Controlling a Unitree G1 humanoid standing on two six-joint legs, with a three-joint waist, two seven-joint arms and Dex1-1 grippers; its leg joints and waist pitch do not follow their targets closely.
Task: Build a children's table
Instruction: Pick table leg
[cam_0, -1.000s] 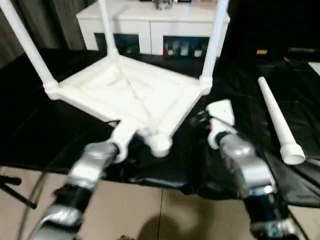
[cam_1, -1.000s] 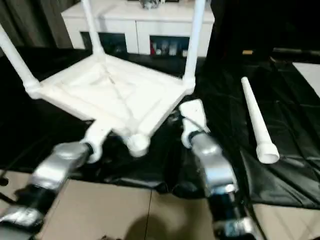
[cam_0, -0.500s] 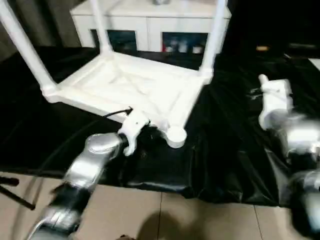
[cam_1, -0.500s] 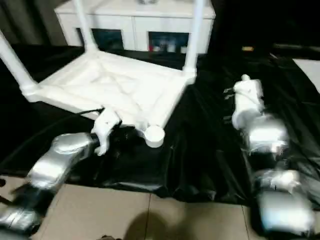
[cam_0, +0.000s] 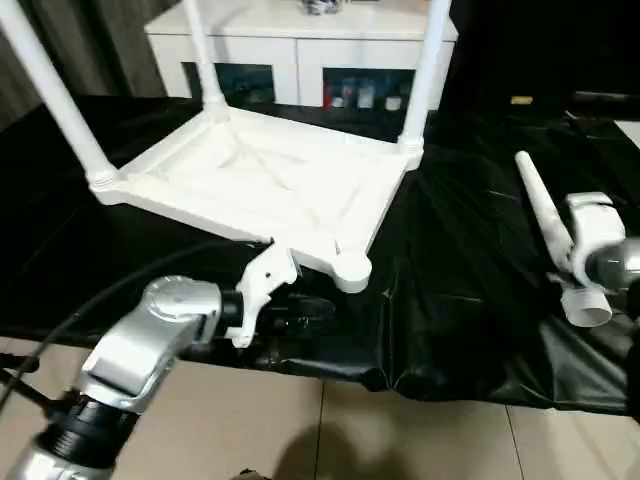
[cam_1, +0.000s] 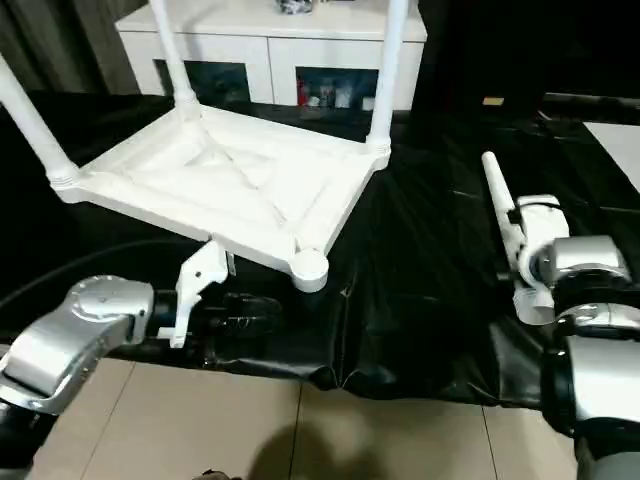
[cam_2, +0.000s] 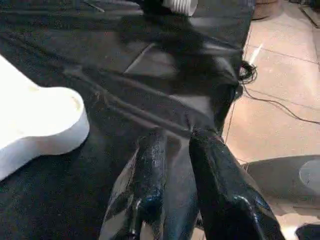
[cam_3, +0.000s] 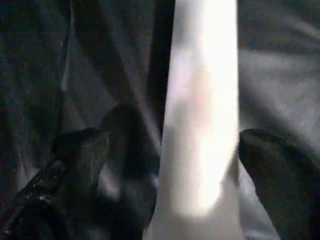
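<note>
On the black-covered counter (cam_0: 470, 300) we find the children's table (cam_0: 262, 185) lying upside down, ribbed underside up, with three legs (cam_0: 420, 75) already standing in their corner sockets. We note the near corner socket (cam_0: 352, 268) is empty. The fourth leg (cam_0: 553, 238) lies loose on the counter, well apart from the top, on our right side, wide end toward us. Our right gripper (cam_3: 172, 150) is at this leg: the wrist view shows its fingers (cam_3: 82, 150) spread wide, one on each side of the white tube, not yet closed on it. Our left gripper (cam_2: 177, 165) hangs just beside the empty socket with its fingers (cam_2: 150, 170) nearly together and nothing between them. We judge the step in hand to be picking up the last leg. The next move calls for closing the right fingers squarely on the tube, lifting it, turning it upright and seating the proper end in the near socket; we expect the smooth, tapered tube to slip if gripped off centre.
</note>
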